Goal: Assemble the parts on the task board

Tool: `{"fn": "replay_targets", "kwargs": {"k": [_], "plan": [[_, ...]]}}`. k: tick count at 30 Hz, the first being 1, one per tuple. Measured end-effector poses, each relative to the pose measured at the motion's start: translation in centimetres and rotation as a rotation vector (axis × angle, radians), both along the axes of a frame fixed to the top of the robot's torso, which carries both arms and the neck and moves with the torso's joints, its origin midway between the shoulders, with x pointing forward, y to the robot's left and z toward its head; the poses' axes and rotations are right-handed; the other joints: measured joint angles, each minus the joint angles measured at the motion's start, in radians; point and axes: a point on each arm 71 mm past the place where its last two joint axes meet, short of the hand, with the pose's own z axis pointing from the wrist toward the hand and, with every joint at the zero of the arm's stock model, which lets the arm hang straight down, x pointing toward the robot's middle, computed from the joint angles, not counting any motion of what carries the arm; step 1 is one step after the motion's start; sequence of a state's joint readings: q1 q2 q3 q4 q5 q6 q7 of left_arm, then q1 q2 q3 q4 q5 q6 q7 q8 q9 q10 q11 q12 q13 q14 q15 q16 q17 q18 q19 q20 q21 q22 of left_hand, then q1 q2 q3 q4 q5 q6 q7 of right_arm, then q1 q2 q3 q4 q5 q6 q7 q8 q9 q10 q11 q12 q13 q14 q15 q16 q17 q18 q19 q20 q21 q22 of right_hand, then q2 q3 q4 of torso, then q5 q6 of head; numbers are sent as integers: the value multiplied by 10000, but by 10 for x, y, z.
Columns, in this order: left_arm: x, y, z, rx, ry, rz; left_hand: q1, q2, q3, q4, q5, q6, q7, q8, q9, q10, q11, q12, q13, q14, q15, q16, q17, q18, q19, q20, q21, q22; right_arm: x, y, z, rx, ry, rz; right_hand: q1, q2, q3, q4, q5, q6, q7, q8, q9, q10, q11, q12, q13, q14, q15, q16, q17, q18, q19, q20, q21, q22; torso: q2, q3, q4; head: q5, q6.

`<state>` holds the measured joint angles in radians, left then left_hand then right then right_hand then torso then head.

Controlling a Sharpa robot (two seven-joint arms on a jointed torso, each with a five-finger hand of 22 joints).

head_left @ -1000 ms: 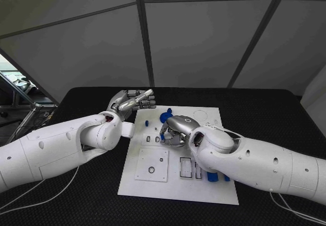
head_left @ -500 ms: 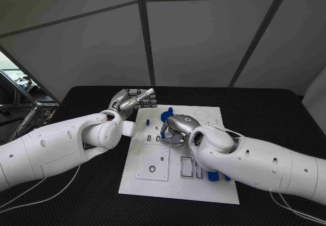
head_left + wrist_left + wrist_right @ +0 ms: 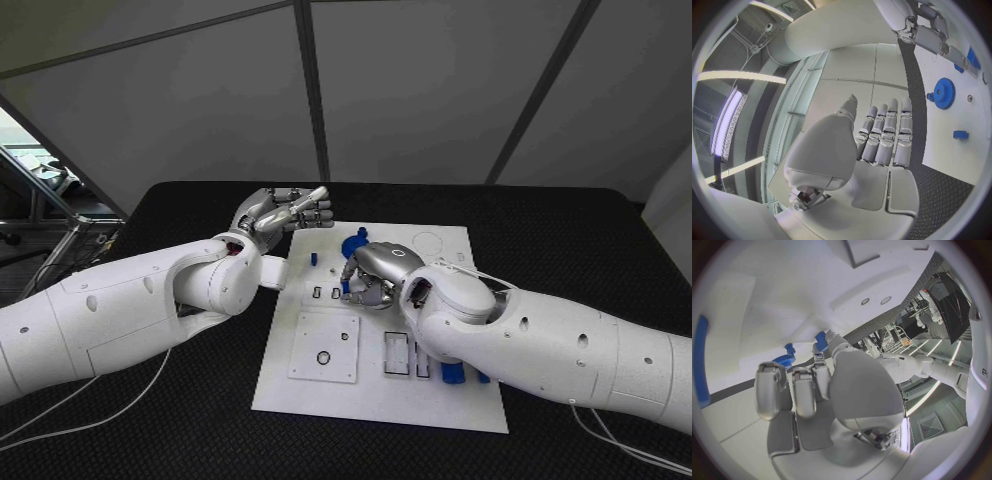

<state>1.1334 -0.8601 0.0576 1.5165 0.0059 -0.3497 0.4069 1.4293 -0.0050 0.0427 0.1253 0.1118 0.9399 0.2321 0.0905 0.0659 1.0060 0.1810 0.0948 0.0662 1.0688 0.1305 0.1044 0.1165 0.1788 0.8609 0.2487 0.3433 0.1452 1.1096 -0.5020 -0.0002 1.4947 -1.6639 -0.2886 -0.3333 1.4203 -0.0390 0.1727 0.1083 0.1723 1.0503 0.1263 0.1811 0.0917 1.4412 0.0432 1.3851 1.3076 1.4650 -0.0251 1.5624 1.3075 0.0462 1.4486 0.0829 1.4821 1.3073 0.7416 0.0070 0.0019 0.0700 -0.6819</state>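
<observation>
Nothing moved, right robot hand (image 3: pixel 378 275) pinching blue part (image 3: pixel 821 340), task board (image 3: pixel 450 395)

One task board (image 3: pixel 378 400), two hands, perhaps five blue parts (image 3: pixel 355 241) visible, some partly hidden.

White task board (image 3: pixel 378 400) lies flat mid-table, rectangular slots cut in its face. A blue gear (image 3: pixel 944 93) lies flat at its far end, a small blue block (image 3: pixel 961 134) just beside it. More blue parts (image 3: pixel 453 373) sit near the board's near edge.
</observation>
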Motion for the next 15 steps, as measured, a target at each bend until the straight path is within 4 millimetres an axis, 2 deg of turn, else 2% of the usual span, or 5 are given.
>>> {"fn": "replay_targets", "kwargs": {"k": [15], "plan": [[0, 0, 0, 1, 1, 1, 0, 0, 0, 0, 0, 0, 0, 0, 0, 0, 0, 0, 0, 0, 0, 1, 8, 0, 0, 0, 0, 1, -1, 2, -1, -84, 143, 59, -139, -66, -14, 14, 0, -85, 61, -78, -23, -68, 69, -83, 0, 0, 0, 0, -1, 0, -49, 49, -38, 0, -4, 0, 0, 12, -36]]}}
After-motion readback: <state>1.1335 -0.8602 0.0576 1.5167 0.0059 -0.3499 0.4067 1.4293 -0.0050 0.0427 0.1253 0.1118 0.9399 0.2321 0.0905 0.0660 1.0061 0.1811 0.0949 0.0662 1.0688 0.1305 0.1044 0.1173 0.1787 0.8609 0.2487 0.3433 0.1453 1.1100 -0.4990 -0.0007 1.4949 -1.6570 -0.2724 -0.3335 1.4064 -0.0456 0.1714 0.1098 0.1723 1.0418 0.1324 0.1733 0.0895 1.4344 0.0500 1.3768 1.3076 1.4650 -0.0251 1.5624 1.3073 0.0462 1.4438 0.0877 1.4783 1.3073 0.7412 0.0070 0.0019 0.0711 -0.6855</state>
